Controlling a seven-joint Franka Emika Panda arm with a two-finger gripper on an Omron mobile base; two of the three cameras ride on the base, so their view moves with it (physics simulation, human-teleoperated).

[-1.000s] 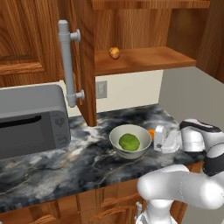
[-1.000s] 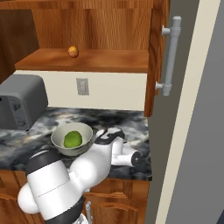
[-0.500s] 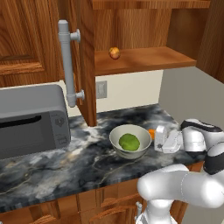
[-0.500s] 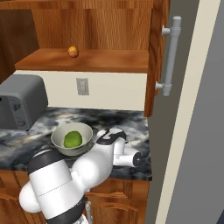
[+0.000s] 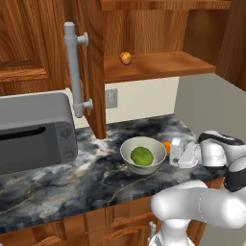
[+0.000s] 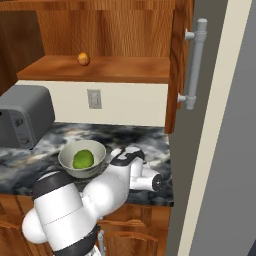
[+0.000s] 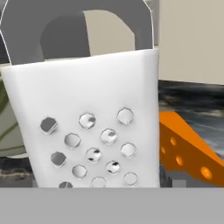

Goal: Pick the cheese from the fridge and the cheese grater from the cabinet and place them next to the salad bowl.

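Salad bowl (image 6: 82, 159): off-white, on the dark marbled counter (image 6: 150, 141), a green leafy ball (image 6: 83, 159) inside.
Arm (image 6: 95, 195): white, reaching low just right of the bowl (its hand end hidden behind the wrist).
Cabinet (image 6: 100, 68): open, a small round orange fruit (image 6: 83, 59) on the wood shelf.
Door handle (image 6: 195, 62): grey bar, upright.
Toaster oven (image 6: 22, 120): grey, far left.

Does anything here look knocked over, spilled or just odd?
Nothing stands out. The cheese grater stands upright on the counter beside the salad bowl, the cheese lies next to it, and nothing is spilled.
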